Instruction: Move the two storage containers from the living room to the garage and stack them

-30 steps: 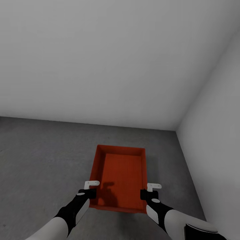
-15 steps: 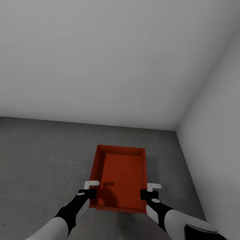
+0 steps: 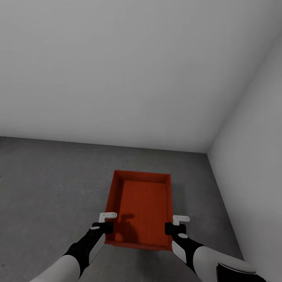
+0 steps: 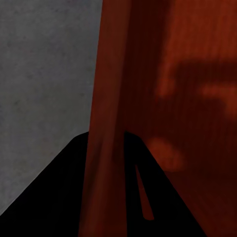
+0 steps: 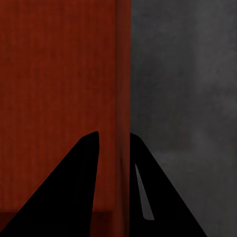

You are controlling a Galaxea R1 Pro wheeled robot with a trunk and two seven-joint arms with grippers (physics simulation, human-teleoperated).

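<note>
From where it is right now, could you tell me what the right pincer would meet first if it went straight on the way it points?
The right pincer already straddles the storage container's side wall; straight on, it would likely run along that wall toward the grey floor below, though depth is unclear.

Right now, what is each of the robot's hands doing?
Left hand: closed on the left side wall of the orange-red rectangular plastic bin.
Right hand: closed on that bin's right side wall.
</note>
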